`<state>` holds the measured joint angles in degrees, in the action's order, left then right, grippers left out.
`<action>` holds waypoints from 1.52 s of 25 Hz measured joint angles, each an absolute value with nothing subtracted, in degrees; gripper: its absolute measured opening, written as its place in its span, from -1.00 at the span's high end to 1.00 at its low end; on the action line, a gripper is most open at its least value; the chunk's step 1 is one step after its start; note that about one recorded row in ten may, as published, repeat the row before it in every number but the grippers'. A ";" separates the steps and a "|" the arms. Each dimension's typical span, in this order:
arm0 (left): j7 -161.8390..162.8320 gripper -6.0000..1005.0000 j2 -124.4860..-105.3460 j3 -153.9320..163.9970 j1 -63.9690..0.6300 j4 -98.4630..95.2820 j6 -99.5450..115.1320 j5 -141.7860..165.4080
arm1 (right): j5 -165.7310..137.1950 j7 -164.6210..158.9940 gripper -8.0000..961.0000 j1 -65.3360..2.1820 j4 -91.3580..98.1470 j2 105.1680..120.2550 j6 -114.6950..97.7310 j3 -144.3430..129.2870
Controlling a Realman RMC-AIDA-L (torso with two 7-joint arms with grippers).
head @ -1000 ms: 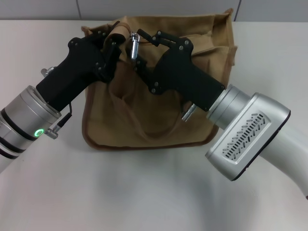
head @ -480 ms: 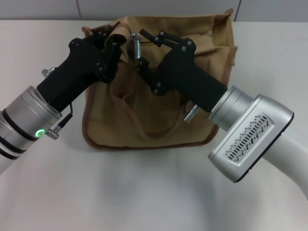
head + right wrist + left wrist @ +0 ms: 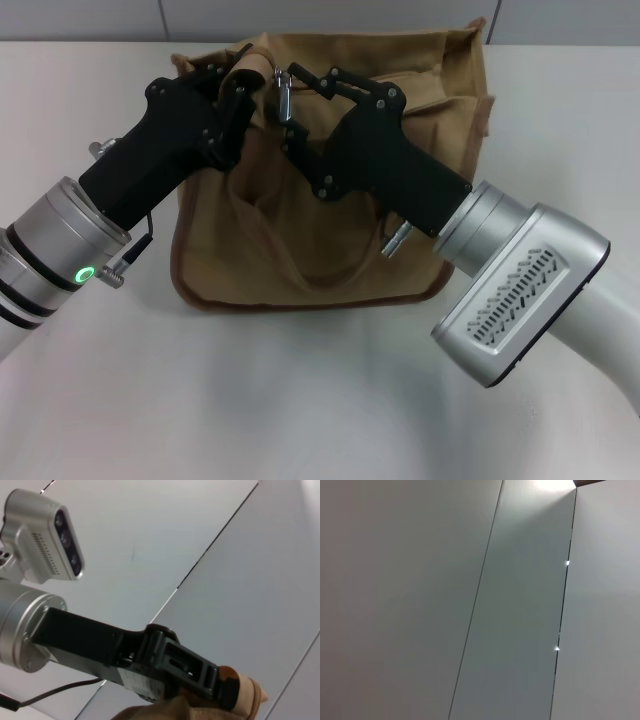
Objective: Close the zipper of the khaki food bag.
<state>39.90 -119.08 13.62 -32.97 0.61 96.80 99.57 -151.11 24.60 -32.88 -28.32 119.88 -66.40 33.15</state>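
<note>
— Where's the zipper (image 3: 284, 95)?
— Upper centre of the head view, shiny metal tab between the right claw's open fingers. The left claw (image 3: 238, 82) clamps the khaki food bag (image 3: 330, 240)'s corner fabric.
— Risks?
— I'd guess the smooth tab slips, or soft canvas bunches and jams the slider.
— Underneath?
— A pale counter (image 3: 300, 400).

Readable text: none in any view.
khaki food bag (image 3: 330, 240): plain canvas, no print or label.
Arm housings: no legible marking.
Wall panels in wrist views: blank.
</note>
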 joint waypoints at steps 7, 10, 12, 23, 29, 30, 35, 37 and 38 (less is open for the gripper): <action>39.90 0.94 -119.09 13.62 -32.95 0.62 96.68 99.55 | -150.80 26.90 0.29 -32.64 -28.79 119.88 -66.45 32.44; 39.90 0.94 -119.09 13.61 -32.99 0.61 96.65 99.53 | -150.74 26.92 0.29 -32.85 -28.81 119.88 -66.44 32.43; 39.90 0.94 -119.09 13.61 -33.07 0.63 96.38 99.52 | -150.77 26.94 0.29 -32.99 -28.81 119.87 -66.28 32.43; 39.90 0.94 -119.09 13.57 -33.14 0.70 96.31 99.68 | -150.99 26.94 0.30 -32.60 -28.42 119.88 -66.29 32.06; 40.71 0.94 -119.09 13.44 -33.64 0.68 97.25 99.66 | -150.64 24.39 0.30 -32.31 -28.49 119.88 -66.54 32.15; 40.73 0.94 -119.09 13.38 -33.66 0.64 97.45 99.63 | -150.57 22.61 0.30 -32.13 -28.51 119.88 -66.62 32.29; 40.76 0.94 -119.03 13.26 -33.74 0.23 98.54 99.39 | -150.64 10.56 0.30 -31.23 -27.41 119.81 -69.59 33.09; 40.77 0.94 -119.02 13.26 -33.83 0.20 98.74 99.36 | -150.78 8.58 0.30 -31.02 -26.93 119.74 -71.03 32.91; 40.77 0.94 -119.02 13.25 -33.91 0.17 98.85 99.36 | -150.82 8.23 0.30 -30.91 -26.77 119.75 -71.45 32.80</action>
